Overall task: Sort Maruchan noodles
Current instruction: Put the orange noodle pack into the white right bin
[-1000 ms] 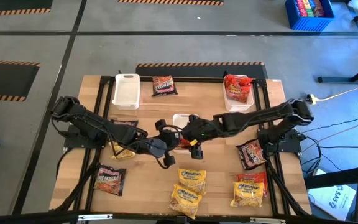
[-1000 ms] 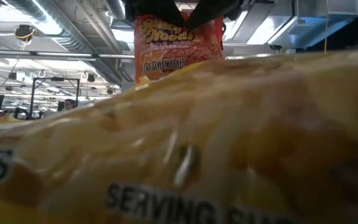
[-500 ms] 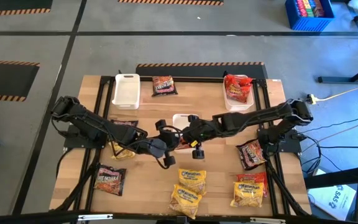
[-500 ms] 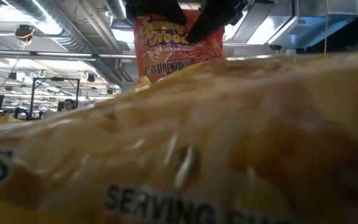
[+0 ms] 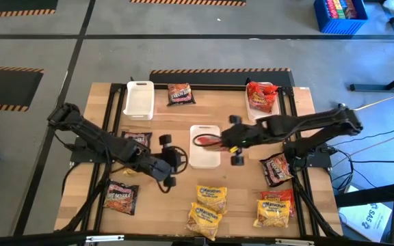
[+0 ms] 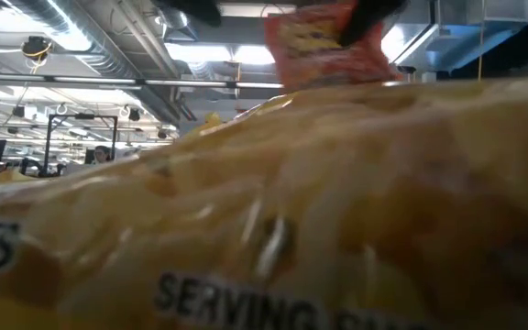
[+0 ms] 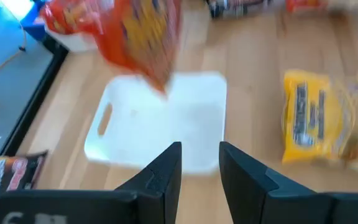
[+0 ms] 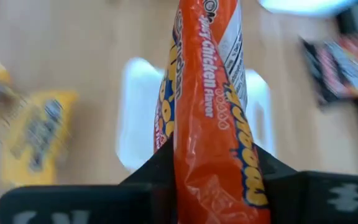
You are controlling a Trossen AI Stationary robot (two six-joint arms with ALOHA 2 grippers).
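Right wrist view shows your right gripper [image 8: 213, 180] clamped on an orange-red noodle packet [image 8: 210, 93], held above the middle white tray [image 5: 204, 152]. Carry it level to the white tray with red packets [image 5: 262, 108] (one of three trays). Left gripper [image 7: 199, 165] is slightly parted, empty. Four yellow packets lie near.

Industrial lab: hazard-striped floor [image 5: 19, 87], exposed ceiling ducts [image 6: 90, 37].
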